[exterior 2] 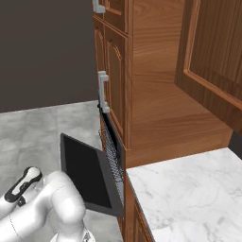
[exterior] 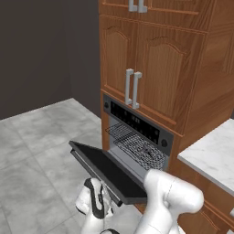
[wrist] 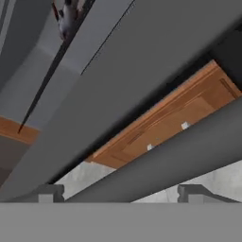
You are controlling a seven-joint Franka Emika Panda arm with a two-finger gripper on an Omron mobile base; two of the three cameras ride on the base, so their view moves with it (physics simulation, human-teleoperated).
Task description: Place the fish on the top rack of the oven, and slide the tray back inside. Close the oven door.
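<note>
At left, my gripper [exterior: 96,201] sits low in front of the oven door's free edge, my arm folded down from its white elbow so that the hand points in toward the oven. From the right base camera the same hand [exterior 2: 23,184] lies out to the left of the door [exterior 2: 87,175], in front of its free edge. I judge this pose is for lifting, since a push from there would swing the panel up toward shut.

My fingertips [wrist: 47,194] stand wide apart and grasp nothing. The hand camera looks at the door's grey free edge, with its grey handle bar running across between my fingers. I cannot tell whether they touch it.

The door hangs partway between flat and closed, its black face tilted upward.

Further right, the top rack [exterior: 137,144] rests in the mouth of the oven [exterior: 137,121]. It looks mostly slid back in, though I cannot say it is fully home. A small dark shape toward the rack's right end, which I take for the fish [exterior: 148,151], lies on the wires, so the placing seems done and the closing is what remains.

Above stand the wooden cabinet doors [exterior: 132,87], and at far right is the marble counter [exterior: 210,155], well clear of my arm.
</note>
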